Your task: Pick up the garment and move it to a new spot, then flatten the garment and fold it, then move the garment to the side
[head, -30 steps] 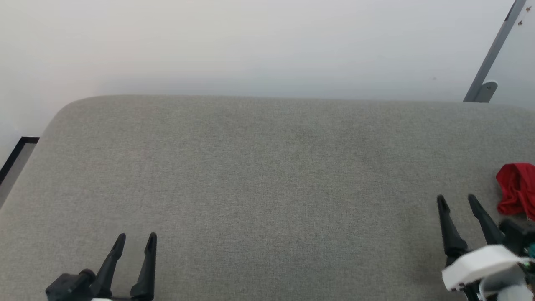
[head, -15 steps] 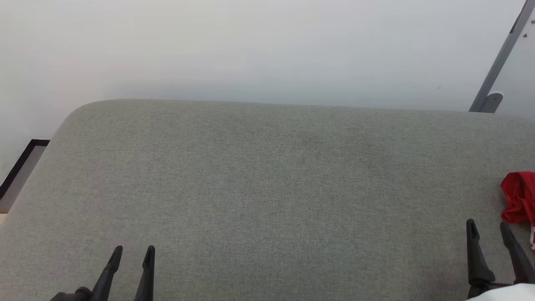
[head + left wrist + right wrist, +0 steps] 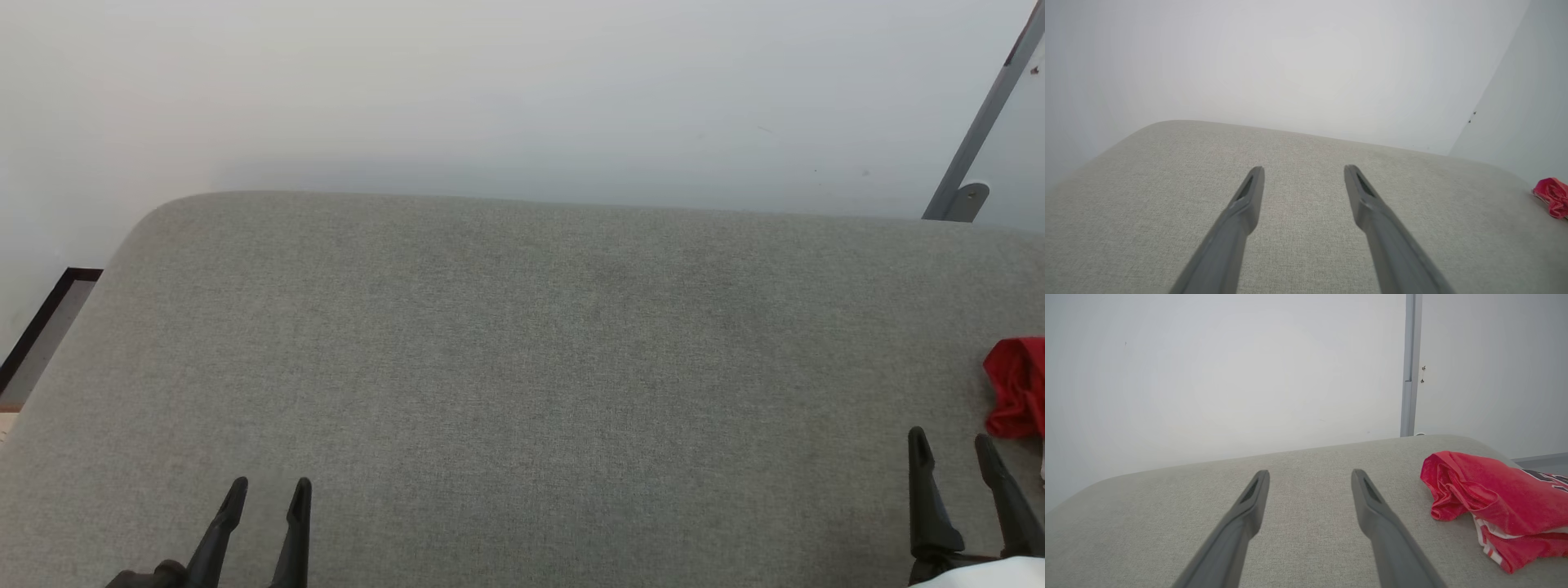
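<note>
Our right gripper [image 3: 951,445], spread wide and empty, hovers low over the broad grey woven-fabric cushion [image 3: 522,343], near the red jersey T-shirt with white striped trim [image 3: 1494,490], which lies crumpled by the cushion's right edge. Our left gripper [image 3: 270,490], equally agape, hangs well apart. We judge the bare middle a likely new spot.

Setting: we list a plain test room, likely a lab. Plain white wall [image 3: 522,82], grey fabric-covered work surface [image 3: 522,367], grey metal strut [image 3: 973,139].
</note>
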